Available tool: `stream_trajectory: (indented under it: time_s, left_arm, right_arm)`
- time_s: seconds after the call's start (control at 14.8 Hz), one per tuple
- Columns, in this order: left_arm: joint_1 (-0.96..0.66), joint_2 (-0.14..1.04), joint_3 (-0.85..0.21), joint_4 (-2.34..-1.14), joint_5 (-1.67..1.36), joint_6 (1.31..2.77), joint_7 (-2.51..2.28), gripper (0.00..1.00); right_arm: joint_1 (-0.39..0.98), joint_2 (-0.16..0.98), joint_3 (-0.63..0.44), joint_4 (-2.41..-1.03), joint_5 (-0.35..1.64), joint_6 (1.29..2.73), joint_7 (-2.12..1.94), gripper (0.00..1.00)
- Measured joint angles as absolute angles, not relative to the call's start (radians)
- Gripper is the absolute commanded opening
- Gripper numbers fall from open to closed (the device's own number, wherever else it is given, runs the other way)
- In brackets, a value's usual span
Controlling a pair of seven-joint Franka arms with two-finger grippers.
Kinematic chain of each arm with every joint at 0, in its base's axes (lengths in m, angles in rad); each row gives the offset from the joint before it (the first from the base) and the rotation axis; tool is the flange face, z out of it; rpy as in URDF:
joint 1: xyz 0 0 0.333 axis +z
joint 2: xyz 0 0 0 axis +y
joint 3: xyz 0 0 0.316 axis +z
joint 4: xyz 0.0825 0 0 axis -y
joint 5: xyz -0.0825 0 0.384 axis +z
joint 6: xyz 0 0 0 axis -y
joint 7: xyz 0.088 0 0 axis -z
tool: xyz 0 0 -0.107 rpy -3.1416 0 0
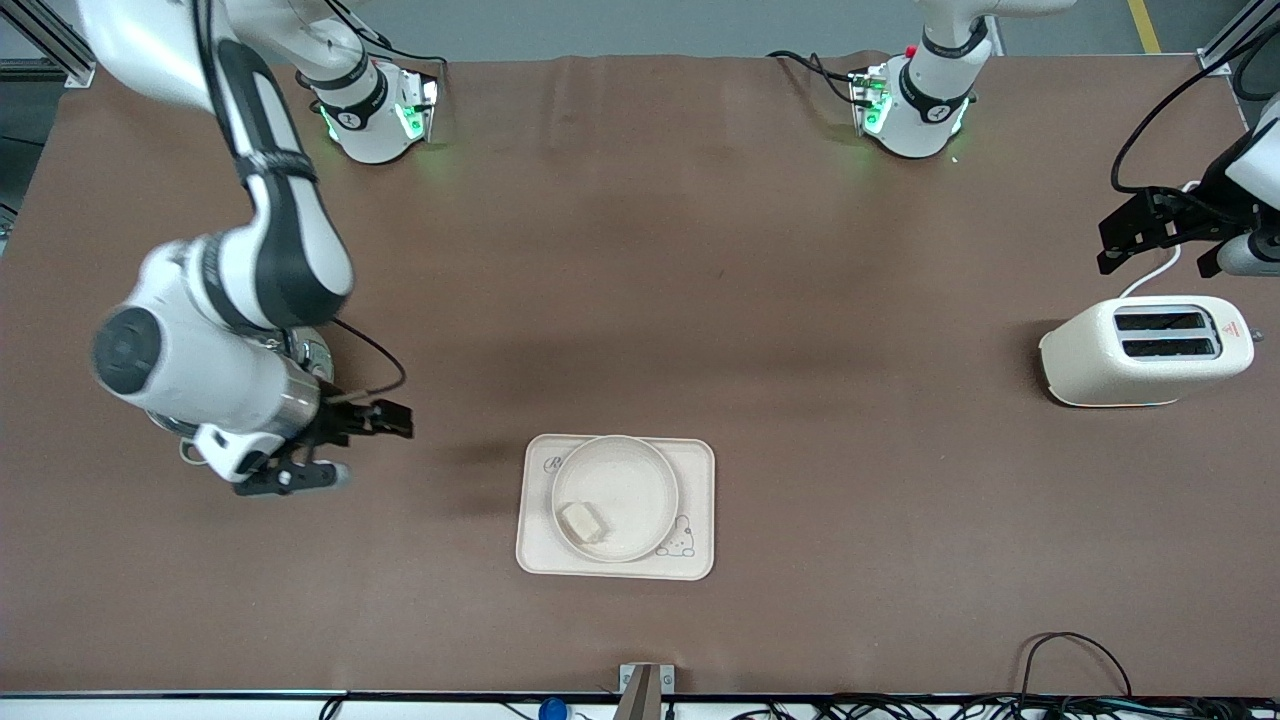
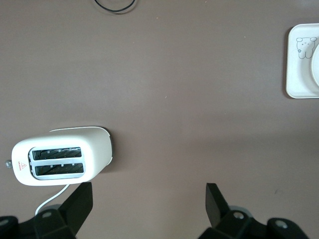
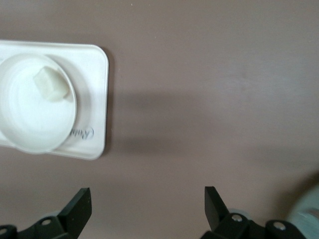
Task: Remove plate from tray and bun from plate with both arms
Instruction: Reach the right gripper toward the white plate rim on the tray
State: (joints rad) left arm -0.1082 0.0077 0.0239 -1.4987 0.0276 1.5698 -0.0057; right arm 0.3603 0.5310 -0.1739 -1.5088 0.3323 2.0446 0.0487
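In the front view you see the right arm bent low over the table at its own end, and the right gripper hangs over bare brown cloth with its fingers spread wide and nothing between them. The plate sits on the tray near the front camera, and the bun lies in the plate, well apart from those fingers. The left gripper hangs at the left arm's end of the table, over the cloth just beside the toaster, open and empty too. In the left wrist view you look down on the toaster with its two slots, a red warning triangle on its top and a white cord; the two fingers stand far apart, and one corner of the tray with a small drawn animal shows at the edge. In the right wrist view the fingers are also wide, with the plate, the bun and the tray apart from them; the tray carries some cursive writing that you cannot read.
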Motion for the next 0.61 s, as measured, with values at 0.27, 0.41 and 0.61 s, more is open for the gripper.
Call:
stream_trajectory:
  time_s: [0.27,0.41,0.61]
  left_arm:
    - [-0.110,0.008,0.024,-1.498,0.028,1.570,-0.006,1.00]
    - [-0.112,0.008,0.023,-1.498,0.028,1.570,-0.006,1.00]
    - [-0.113,0.008,0.023,-1.497,0.028,1.570,-0.006,1.00]
  right_arm:
    - [0.378,0.677,-0.153,-1.450,0.431,2.152,0.110,0.73]
    - [0.389,0.731,-0.147,-1.407,0.499,2.154,0.117,0.62]
    - [0.394,0.805,-0.132,-1.344,0.564,2.155,0.152,0.60]
